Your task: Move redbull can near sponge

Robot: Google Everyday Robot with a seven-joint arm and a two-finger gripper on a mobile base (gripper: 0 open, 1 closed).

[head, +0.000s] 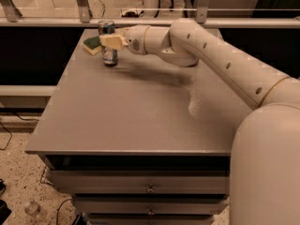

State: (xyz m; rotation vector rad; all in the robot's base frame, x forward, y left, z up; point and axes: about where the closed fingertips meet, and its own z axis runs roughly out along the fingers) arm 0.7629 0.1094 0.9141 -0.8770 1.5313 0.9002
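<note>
Slim metal redbull can (110, 56) upright, clamped by end effector (111, 41), beside flat green-topped sponge (92, 43).

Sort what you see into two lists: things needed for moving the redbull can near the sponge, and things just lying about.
Job: redbull can, gripped by the gripper at the table's far left; sponge beside it.
Lying about: drawers; clear bottle on the floor.
</note>
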